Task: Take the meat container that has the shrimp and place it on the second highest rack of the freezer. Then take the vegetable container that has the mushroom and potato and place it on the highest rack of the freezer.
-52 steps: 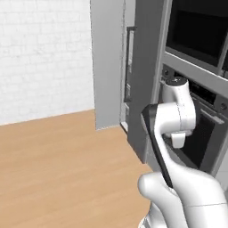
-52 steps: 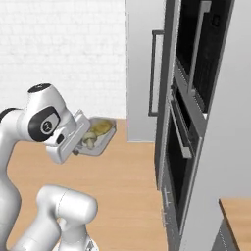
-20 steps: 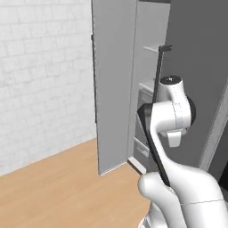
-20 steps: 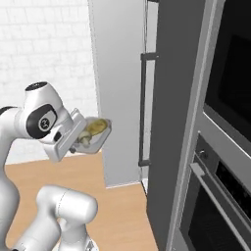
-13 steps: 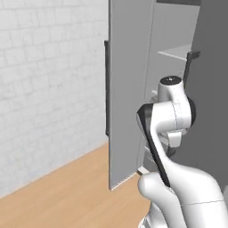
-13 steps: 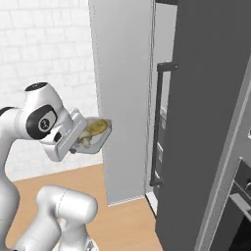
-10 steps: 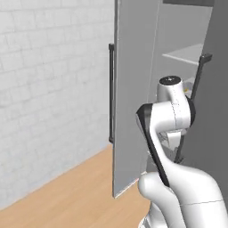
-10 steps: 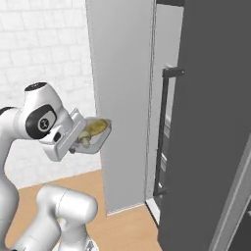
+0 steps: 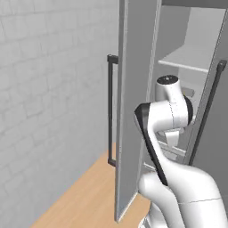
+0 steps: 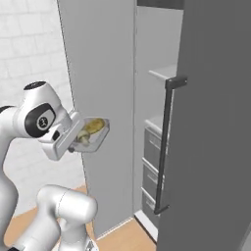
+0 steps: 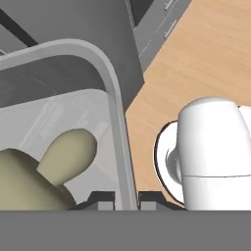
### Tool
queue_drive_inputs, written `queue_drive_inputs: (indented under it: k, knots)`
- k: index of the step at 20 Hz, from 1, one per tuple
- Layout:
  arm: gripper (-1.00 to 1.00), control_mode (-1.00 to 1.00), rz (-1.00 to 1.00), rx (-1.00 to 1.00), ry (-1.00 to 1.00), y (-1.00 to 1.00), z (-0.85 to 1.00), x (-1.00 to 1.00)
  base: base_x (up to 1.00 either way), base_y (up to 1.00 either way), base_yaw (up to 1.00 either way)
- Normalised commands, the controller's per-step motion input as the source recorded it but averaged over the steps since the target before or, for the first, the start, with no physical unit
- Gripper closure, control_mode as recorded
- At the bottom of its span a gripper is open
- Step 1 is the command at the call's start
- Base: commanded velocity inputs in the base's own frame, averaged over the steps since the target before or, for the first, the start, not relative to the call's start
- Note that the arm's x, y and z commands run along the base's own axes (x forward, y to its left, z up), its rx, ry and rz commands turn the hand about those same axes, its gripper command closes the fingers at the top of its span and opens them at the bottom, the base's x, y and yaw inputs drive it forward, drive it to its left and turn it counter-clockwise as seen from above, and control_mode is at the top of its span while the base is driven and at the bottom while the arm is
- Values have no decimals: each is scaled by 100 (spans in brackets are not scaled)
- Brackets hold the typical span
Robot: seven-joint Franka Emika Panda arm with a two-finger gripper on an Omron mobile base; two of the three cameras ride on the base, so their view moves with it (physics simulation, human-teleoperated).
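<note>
- Freezer (image 10: pixel 206 122) framing was much changed against the pictures of a moment before: the black-fronted oven had left both base views and the open appliance had swung in close, which was read as the base driving, not as the things moving.
- Against the arm, nothing was seen to shift: the vegetable container (image 10: pixel 90 135) was held at the same place beside the white wrist as earlier, level, with the potato (image 10: pixel 95 125) and the mushroom (image 10: pixel 82 138) lying in it.
- The gripper (image 11: pixel 126 198) was clamped on the container's rim, one dark finger tip on each side of the grey wall in the hand view; the mushroom (image 11: pixel 49 166) was seen just inside that wall.
- The container was carried in the air in front of the open door panel (image 10: pixel 100 98), well apart from the shelves.
- It was judged that the carry stage was ending and that the lift to the highest rack (image 9: pixel 189 58) was next; the tray sat well below that shelf.
- The second highest rack could not be told for certain: a light shelf edge (image 10: pixel 154 122) was seen above the grey drawers (image 10: pixel 152 162), but the door with its dark handle (image 10: pixel 164 147) cut it off.
- The meat container was not made out on any shelf, so the first half of the task could not be checked.
- In the left base view the arm covered much of the shelves.
</note>
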Motion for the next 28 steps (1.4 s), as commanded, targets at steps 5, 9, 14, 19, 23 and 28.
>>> queue_drive_inputs:
  k: [5, 9, 14, 19, 23, 28]
  knots:
    - [100, 100, 0, 0, 0, 0, 0, 0, 41, 8, -60]
    - [100, 100, 0, 0, 0, 0, 0, 0, 46, 15, -59]
    - [100, 100, 0, 0, 0, 0, 0, 0, 58, 42, -48]
    - [100, 100, 0, 0, 0, 0, 0, 0, 61, 49, -45]
    - [100, 100, 0, 0, 0, 0, 0, 0, 61, 25, -40]
    - [100, 100, 0, 0, 0, 0, 0, 0, 44, 2, -22]
